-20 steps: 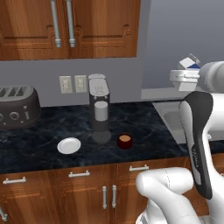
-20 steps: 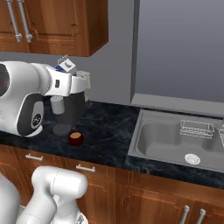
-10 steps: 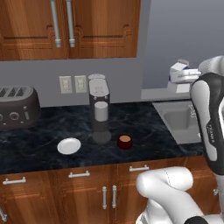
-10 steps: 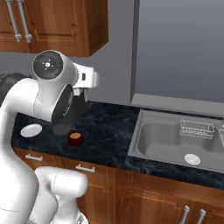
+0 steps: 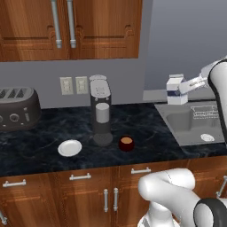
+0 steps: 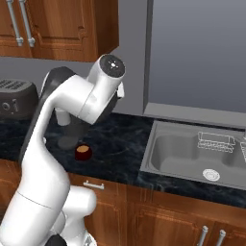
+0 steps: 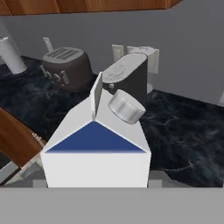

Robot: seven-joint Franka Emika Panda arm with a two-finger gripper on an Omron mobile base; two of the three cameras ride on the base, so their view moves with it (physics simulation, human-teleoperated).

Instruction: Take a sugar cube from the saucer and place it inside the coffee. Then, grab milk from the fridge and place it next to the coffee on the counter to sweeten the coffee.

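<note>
My gripper (image 5: pixel 181 90) is shut on the milk (image 5: pixel 174 85), a white gable-top carton with a dark blue band, held in the air over the left edge of the sink. The hand view looks down on the milk (image 7: pixel 96 151) from close up, with its grey cap toward the coffee machine. The coffee (image 5: pixel 127 142), a dark red cup of tan liquid, stands on the black marble counter (image 5: pixel 40 156) to the left of and below the carton. The coffee (image 6: pixel 83 152) also shows beside my arm. The white saucer (image 5: pixel 70 147) lies left of the cup. The sugar cube and the fridge are out of view.
A grey coffee machine (image 5: pixel 101 111) stands just behind the cup, with a toaster (image 5: pixel 17 108) at the far left. The steel sink (image 6: pixel 192 153) with a wire rack lies to the right. Wooden cabinets hang above. A paper towel roll (image 7: pixel 11 54) stands beyond the toaster.
The arm has swung, carrying the milk carton leftward and a little lower, toward the counter. The cup, saucer and coffee machine have stayed put.
</note>
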